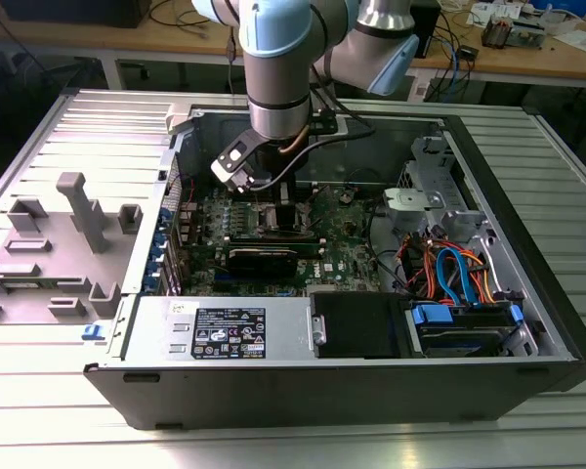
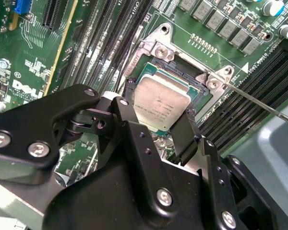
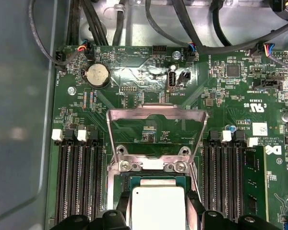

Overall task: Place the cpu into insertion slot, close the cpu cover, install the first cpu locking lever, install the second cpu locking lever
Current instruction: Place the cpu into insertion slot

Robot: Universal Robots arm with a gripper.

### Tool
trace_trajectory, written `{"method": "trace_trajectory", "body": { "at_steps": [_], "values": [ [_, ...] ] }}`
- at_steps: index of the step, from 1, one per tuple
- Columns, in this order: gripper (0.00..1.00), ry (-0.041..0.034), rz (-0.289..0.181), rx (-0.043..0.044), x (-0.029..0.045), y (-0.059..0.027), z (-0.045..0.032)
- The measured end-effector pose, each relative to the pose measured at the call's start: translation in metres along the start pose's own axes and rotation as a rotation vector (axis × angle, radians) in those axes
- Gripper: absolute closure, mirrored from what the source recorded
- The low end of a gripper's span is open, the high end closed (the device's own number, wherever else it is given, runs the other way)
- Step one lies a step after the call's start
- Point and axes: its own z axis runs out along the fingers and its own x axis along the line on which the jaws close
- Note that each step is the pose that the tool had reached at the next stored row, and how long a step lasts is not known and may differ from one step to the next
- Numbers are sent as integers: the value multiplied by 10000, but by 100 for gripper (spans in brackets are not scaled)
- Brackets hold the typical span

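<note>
**Gripper over socket.** Your gripper (image 2: 158, 117) is clamped on the cpu (image 2: 162, 98), one finger against each of two opposite edges. The chip lies flat inside the insertion slot (image 2: 158, 49), between the memory slot banks. In the first wrist view, note the cpu cover (image 3: 156, 113) swung open on the side of the slot away from the gripper, leaving the slot uncovered.

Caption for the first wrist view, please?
The gripper flanks the cpu at the insertion slot; the cpu cover stands open.
</note>
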Motion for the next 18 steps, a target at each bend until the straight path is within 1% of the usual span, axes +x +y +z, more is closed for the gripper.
{"method": "trace_trajectory", "body": {
  "at_steps": [6, 8, 18],
  "values": [
    [46, 6, 9, -2, 0, 0, 1],
    [46, -5, 139, 1, 6, 0, 1],
    [46, -7, 147, 1, 6, 0, 1]
  ]
}}
